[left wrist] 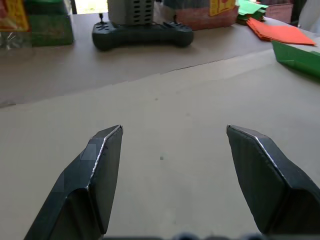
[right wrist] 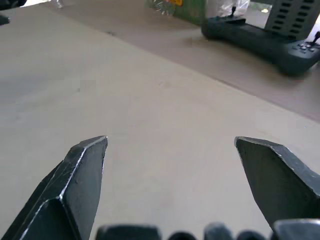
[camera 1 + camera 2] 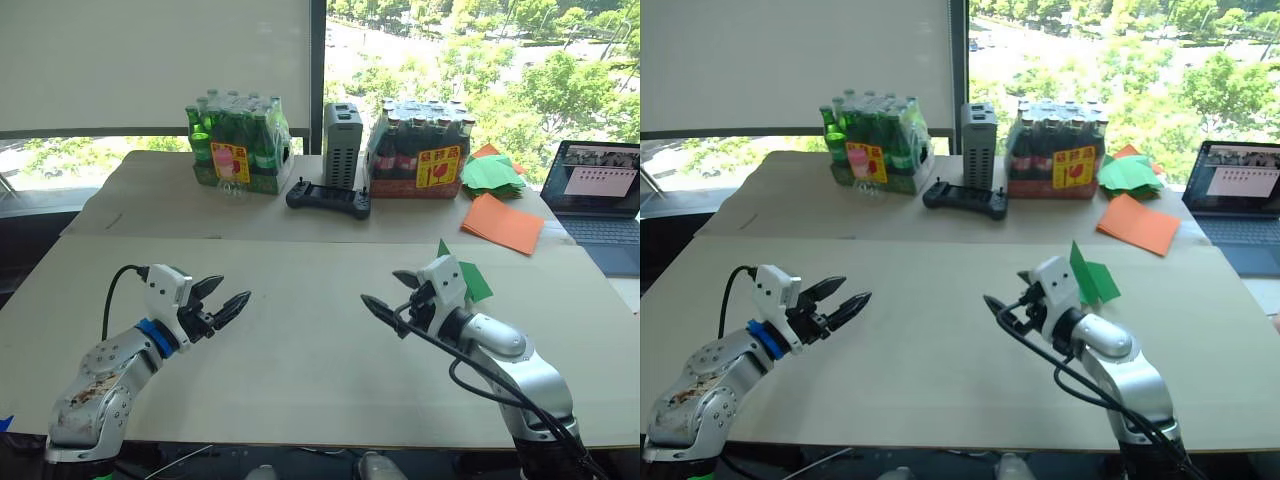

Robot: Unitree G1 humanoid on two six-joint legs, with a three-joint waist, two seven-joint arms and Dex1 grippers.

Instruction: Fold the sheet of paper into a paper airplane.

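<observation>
Both claws hover low over the bench nr its front edge, well apart. L gripper [image 3: 222, 302] jaws part open, nothing between them; its wrist view shows bare bench past the fingertips [image 1: 107, 150]. R gripper [image 3: 398, 294] wide open & empty, bare bench under it in its own wrist view.

Paper airplane [image 3: 1092, 275] lies on the bench just behind the R gripper, toward the right edge – bright green, one wing or fin standing up, rest partly hidden by the wrist. Can't tell if it touches the gripper; looks let go, not held.

Farther back, across a seam in the bench top: black game controller [image 3: 329, 198] mid-bench, grey slotted box [image 3: 342, 144] behind it, shrink-wrapped pack of green bottles [image 3: 238, 145] to its left, pack of dark bottles [image 3: 420, 148] to its right. Toward the far right corner: orange paper sheets [image 3: 503, 223], heap of green folded papers [image 3: 492, 172], laptop [image 3: 600, 190] at the right edge.

Judgement: folding looks done, plane set down, arms moving. Next move if any: draw both arms back clear of the plane w/o brushing the raised wing
</observation>
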